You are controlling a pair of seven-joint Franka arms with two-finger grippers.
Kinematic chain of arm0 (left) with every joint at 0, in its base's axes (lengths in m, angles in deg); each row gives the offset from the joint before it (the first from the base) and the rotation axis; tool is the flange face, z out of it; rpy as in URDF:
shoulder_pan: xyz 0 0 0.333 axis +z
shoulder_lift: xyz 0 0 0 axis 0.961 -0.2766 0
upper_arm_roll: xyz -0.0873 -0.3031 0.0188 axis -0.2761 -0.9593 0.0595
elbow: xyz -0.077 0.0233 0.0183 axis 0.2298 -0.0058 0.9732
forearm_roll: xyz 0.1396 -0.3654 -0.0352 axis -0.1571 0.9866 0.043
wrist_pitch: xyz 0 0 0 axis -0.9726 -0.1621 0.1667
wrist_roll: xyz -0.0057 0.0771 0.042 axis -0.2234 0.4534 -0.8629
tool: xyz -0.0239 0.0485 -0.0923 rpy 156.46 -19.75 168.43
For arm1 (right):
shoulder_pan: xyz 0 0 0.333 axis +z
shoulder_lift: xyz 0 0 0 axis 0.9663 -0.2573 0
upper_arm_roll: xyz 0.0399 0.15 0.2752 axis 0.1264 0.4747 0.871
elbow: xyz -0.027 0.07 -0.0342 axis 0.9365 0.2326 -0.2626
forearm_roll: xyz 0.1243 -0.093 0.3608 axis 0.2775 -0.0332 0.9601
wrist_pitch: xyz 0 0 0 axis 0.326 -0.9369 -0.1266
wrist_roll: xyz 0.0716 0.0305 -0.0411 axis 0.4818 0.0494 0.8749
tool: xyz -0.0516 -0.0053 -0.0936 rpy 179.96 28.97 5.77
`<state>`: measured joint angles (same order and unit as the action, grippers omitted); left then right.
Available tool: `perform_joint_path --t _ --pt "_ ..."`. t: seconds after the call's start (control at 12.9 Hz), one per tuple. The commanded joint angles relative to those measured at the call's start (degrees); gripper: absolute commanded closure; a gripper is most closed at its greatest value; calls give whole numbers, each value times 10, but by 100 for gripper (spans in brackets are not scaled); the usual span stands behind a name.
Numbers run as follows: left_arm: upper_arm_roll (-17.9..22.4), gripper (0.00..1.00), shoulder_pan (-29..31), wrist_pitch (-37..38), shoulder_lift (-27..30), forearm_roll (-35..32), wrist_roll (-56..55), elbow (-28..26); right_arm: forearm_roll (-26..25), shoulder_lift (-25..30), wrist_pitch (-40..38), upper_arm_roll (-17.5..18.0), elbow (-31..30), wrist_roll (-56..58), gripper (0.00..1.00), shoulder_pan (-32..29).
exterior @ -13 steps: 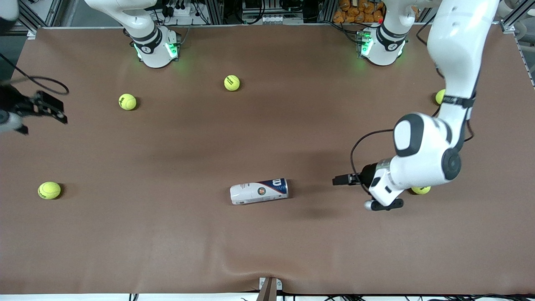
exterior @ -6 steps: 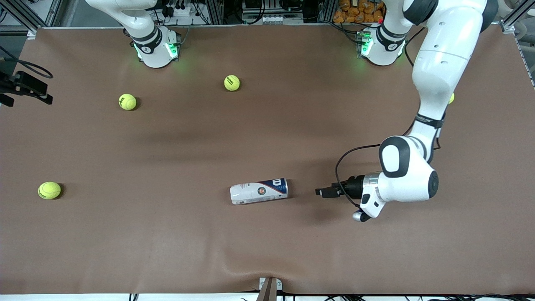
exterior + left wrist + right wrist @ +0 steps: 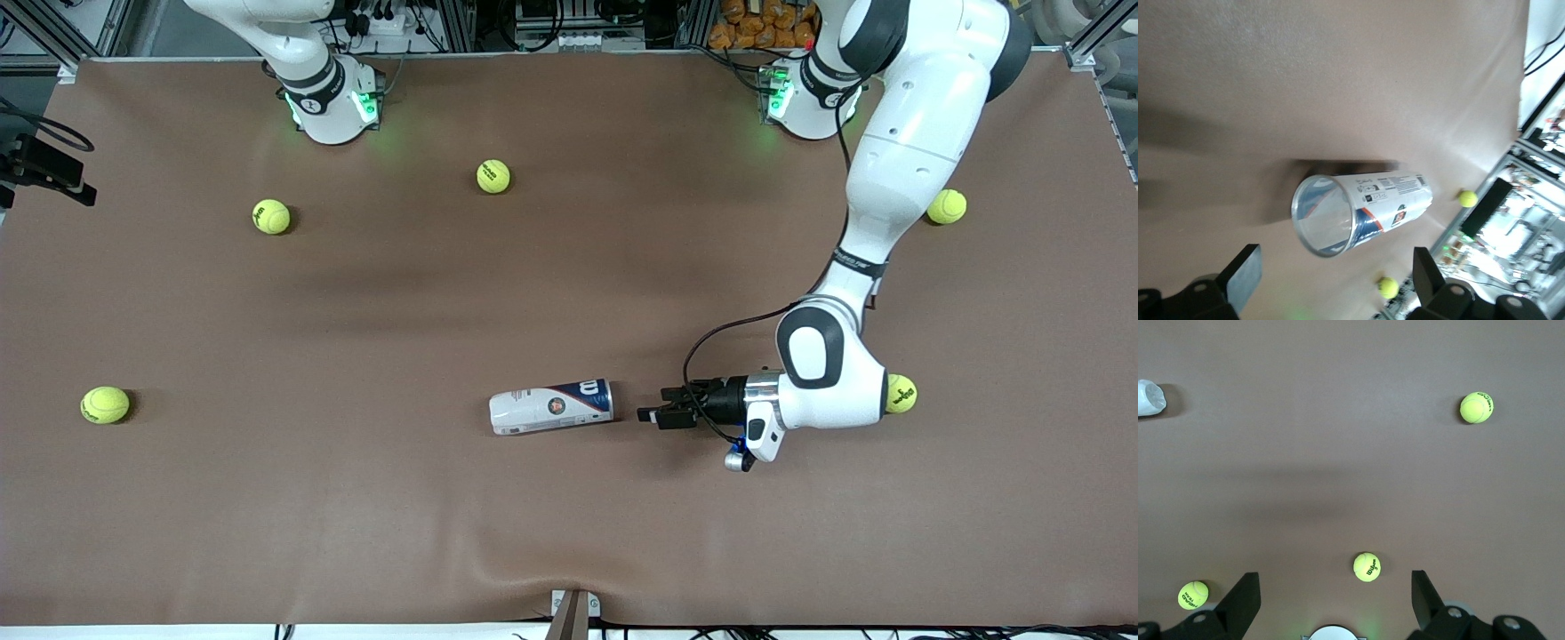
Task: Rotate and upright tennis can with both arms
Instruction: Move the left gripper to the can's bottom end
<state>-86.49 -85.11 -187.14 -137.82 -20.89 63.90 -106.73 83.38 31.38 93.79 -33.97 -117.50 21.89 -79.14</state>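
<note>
The can (image 3: 551,407) is being lain flat on the table (image 3: 569,516), long axis aimed at the wide-spread left tool (image 3: 653,415) just beside its open end, while the right tool (image 3: 44,169), also wide, is being kept waiting well apart.

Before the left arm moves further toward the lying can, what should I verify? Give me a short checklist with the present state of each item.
1. Left pincer open: ok, its fingers stand spread in the left wrist view.
2. Tennis can lies on its side with the open end facing the left pincer: ok.
3. Pincer not yet touching the can: ok, a gap shows.
4. Tennis ball beside the left arm's elbow: contact cannot tell.
5. Right pincer open: ok, but it hangs over the right arm's end of the table, away from the can.
</note>
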Motion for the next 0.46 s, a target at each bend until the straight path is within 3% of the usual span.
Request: perform_joint_path --t 0.0,0.39 --pt "-1 0 -4 -3 -26 58 12 19 -4 15 -1 11 -15 -7 0 -11" --pt "-1 0 -15 -15 -45 107 16 24 6 15 -2 11 -11 -14 0 -11"
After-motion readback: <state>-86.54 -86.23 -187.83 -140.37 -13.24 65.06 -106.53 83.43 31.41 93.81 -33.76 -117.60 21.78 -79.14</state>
